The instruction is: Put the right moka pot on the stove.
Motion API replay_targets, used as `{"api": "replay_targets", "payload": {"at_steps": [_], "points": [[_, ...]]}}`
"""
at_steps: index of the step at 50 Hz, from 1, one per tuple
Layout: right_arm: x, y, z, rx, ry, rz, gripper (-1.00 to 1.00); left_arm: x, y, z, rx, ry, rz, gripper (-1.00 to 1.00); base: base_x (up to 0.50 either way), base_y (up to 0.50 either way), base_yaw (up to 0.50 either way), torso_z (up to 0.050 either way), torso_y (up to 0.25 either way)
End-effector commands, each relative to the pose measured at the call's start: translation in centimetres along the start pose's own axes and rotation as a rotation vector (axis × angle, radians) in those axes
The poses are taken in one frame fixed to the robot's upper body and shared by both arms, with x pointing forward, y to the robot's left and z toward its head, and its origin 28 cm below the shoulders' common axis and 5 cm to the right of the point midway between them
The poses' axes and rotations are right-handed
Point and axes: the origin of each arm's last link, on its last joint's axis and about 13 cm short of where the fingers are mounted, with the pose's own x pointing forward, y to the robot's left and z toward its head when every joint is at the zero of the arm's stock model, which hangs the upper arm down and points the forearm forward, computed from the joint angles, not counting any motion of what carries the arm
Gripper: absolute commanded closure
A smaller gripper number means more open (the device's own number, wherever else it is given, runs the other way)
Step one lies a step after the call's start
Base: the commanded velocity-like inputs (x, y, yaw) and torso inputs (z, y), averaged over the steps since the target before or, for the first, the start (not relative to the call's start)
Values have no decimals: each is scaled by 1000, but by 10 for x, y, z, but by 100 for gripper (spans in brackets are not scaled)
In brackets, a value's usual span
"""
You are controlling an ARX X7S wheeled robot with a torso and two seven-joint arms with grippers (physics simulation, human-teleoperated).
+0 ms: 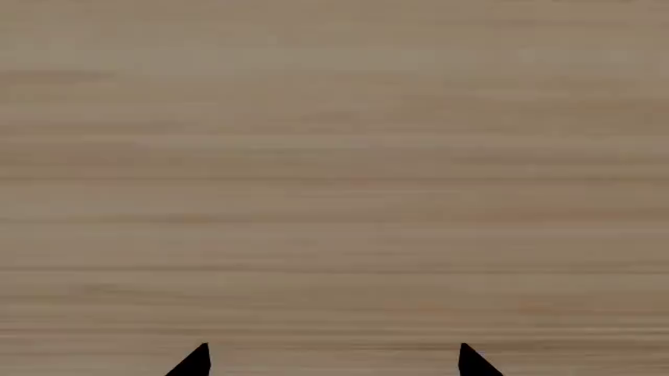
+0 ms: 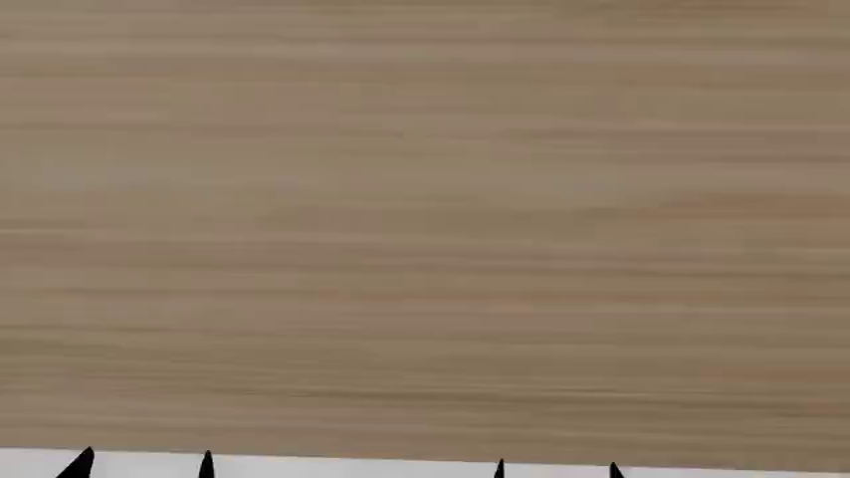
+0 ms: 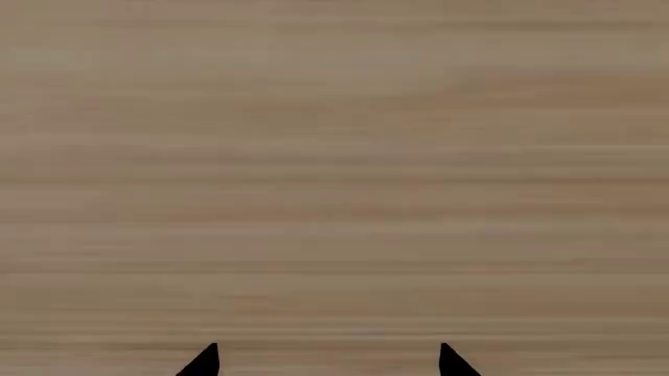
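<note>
No moka pot and no stove show in any view; both are out of view. My left gripper (image 2: pixel 143 465) shows in the head view only as two black fingertips at the near edge, and in the left wrist view (image 1: pixel 334 360) its tips stand wide apart with nothing between them. My right gripper (image 2: pixel 558 469) shows likewise, and in the right wrist view (image 3: pixel 327 360) its tips are wide apart and empty. Both hang over bare light wood.
A light wooden tabletop (image 2: pixel 425 219) fills all three views. Its near edge runs along the head view, with a white strip (image 2: pixel 332 468) below it.
</note>
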Motion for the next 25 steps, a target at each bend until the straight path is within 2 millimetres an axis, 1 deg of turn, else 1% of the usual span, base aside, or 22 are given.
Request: {"api": "replay_targets", "payload": {"at_steps": [1,15,19,25], "points": [[0,0,0,0,0,0,-100,0,0,0,0,0,0,-100,0,0,0,0,0],[0,0,-4,-4,18,-2,-100,1,0,-2,-4,3,-2,-100,0,0,0,0,0],[-1,0,-2,-4,16,-5,-100,0,0,0,-10,-4,-7,-100,0,0,0,0,0],[-1,0,-2,-4,15,-5,-100,0,0,0,-13,-8,-6,-100,0,0,0,23,0]]}}
